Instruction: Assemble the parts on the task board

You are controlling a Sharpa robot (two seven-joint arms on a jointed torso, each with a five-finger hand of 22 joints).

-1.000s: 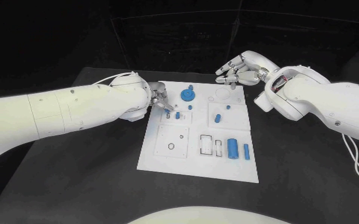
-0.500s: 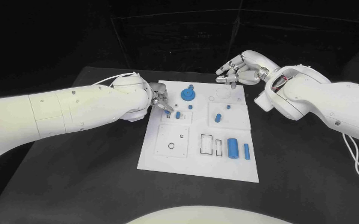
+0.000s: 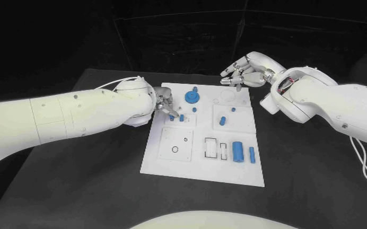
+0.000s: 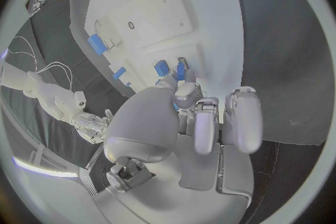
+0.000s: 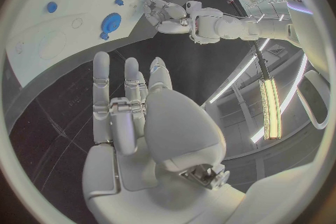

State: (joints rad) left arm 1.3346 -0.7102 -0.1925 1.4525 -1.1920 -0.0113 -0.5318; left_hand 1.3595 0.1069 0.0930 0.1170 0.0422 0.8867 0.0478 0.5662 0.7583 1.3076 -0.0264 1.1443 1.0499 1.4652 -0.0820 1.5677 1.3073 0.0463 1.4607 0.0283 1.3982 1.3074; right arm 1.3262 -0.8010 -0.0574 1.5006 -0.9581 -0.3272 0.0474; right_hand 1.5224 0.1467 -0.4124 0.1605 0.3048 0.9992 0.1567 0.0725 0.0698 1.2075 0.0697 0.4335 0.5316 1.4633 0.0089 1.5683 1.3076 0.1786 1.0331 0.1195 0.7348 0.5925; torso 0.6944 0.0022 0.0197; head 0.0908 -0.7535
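Observation:
The white task board [image 3: 229,172] lies in the middle of the black table. My left hand [image 3: 162,103] reaches over its far left part, and in the left wrist view the left hand [image 4: 183,123] pinches a small blue peg [image 4: 180,71] between thumb and finger. That peg [image 3: 173,116] stands at the board next to a second small blue peg [image 3: 182,117]. My right hand [image 3: 245,73] hovers over the board's far right corner, fingers apart and holding nothing. From the right wrist, the right hand [image 5: 133,101] points toward the board [image 5: 42,5].
A round blue disc [image 3: 191,98] sits at the board's far middle, and a blue peg [image 3: 221,120] stands right of centre. A blue cylinder [image 3: 238,152] and a thin blue bar [image 3: 252,155] lie at the near right. Black table surrounds the board.
My left hand has crept slightly to the right, its fingertips still holding the small blue peg. The right hand has stayed where it was.

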